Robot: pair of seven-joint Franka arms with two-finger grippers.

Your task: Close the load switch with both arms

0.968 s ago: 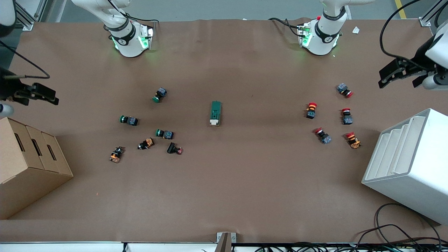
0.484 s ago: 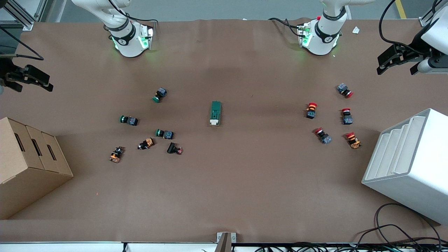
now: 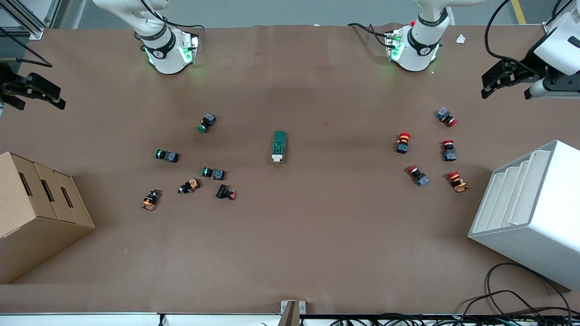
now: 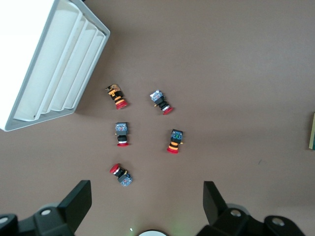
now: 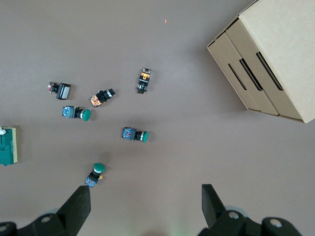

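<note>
- We see a brown table (image 3: 290, 253) from a high camera, with two white robot arms whose green-lit bases stand at the farthest edge from that camera.
- The load switch (image 3: 279, 146), a dark green oblong block, lies flat near the middle of the table, alone, its white lever end pointing toward the front camera. It also shows at the edge of both wrist views (image 5: 8, 145).
- The left gripper (image 3: 505, 81) hangs in the air over the left arm's end of the table, well apart from the load switch. In the left wrist view we see its two black fingers (image 4: 75, 202) spread wide, holding nothing.
- The right gripper (image 3: 34, 93) hangs over the right arm's end of the table, also well apart from the load switch. In the right wrist view its fingers (image 5: 74, 209) are spread wide and hold nothing.
- Five red-capped push-buttons (image 3: 403, 142) lie scattered toward the left arm's end of the table, near a white stepped rack (image 3: 534, 208).
- Three green-capped push-buttons (image 3: 206, 122) and three dark ones with orange or red parts (image 3: 189, 185) lie scattered toward the right arm's end.
- A cardboard box (image 3: 31, 213) with three slots stands at the right arm's end, nearer to the front camera than the buttons.
</note>
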